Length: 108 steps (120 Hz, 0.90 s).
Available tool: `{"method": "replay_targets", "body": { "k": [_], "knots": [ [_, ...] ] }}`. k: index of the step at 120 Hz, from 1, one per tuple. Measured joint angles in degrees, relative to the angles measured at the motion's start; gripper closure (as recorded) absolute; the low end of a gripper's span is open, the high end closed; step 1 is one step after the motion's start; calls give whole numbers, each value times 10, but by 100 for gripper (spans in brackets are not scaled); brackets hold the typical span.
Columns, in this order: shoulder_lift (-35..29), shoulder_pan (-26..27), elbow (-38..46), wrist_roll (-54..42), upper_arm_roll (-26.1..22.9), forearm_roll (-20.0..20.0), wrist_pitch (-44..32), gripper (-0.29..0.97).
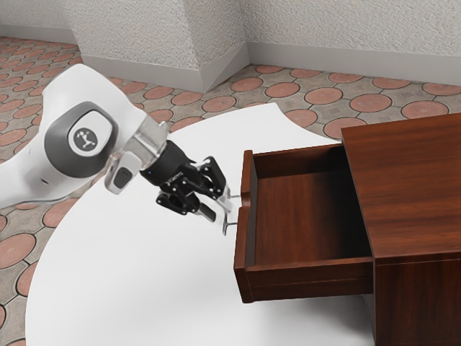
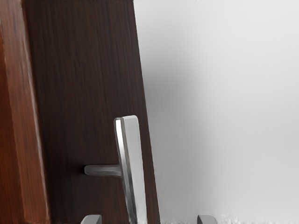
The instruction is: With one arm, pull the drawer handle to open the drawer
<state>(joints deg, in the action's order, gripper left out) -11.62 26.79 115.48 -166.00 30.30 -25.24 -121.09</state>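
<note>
one handle (image 2: 132, 172) within the parted pincer (image 1: 222, 205)

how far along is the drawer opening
Done: the drawer stands well out of the cabinet, its inside exposed. In hand: the claw sits at the handle, fingers open on either side of the bar. Left: perhaps a little more pull, if full extension is wanted; I can't tell its limit.

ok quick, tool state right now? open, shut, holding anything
tool: open, straddling the drawer handle, not clamped on it
</note>
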Motion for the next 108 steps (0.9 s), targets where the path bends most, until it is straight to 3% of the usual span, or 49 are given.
{"method": "replay_targets", "body": {
  "k": [26,38,57,73,97,108],
  "knots": [
    [-24,-6,-25,10,3,11,20,42],
    [-15,-28,-107,52,-38,98,65,34],
    [37,-137,-252,175,-145,205,195,16],
    [81,-144,-331,339,-187,284,306,9],
    [83,-211,-338,556,-193,289,395,3],
    [79,-216,-338,633,-191,287,415,2]
  ]
}}
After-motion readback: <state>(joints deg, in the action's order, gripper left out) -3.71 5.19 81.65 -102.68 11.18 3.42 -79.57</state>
